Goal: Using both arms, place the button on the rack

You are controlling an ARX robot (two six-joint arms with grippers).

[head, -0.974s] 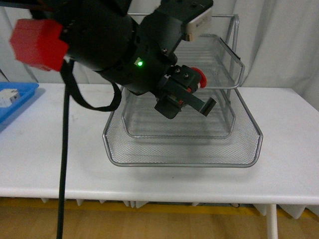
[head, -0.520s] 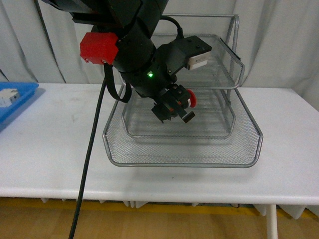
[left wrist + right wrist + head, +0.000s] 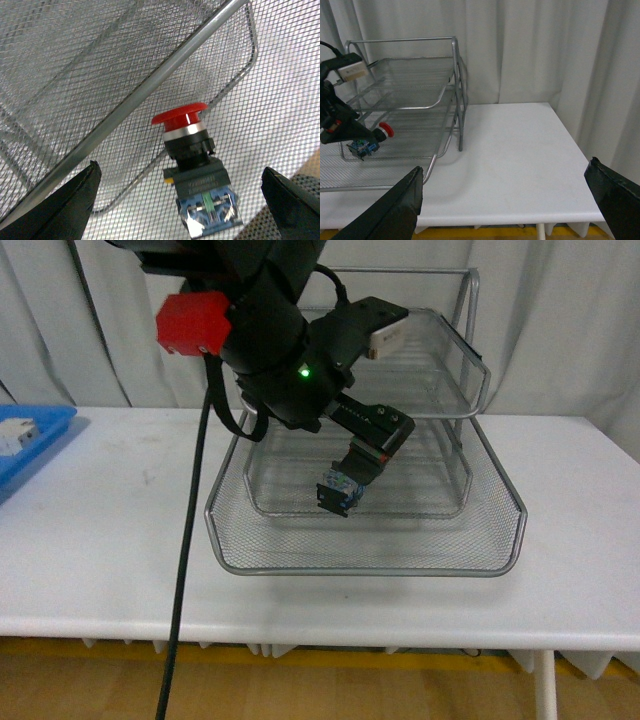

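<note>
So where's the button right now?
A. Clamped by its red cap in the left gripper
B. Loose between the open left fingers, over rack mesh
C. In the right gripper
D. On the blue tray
B: the left wrist view shows the left gripper wide open, both fingers clear of the button, with mesh of the rack behind it.

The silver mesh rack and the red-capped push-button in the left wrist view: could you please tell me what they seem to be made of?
Silver two-tier mesh rack: metal, apparently, with fine woven wire mesh and a smooth satin-grey tube rim. Red-capped push-button: glossy red cap with a highlight, likely plastic; shiny metallic-looking collar; matte black body, probably plastic.
</note>
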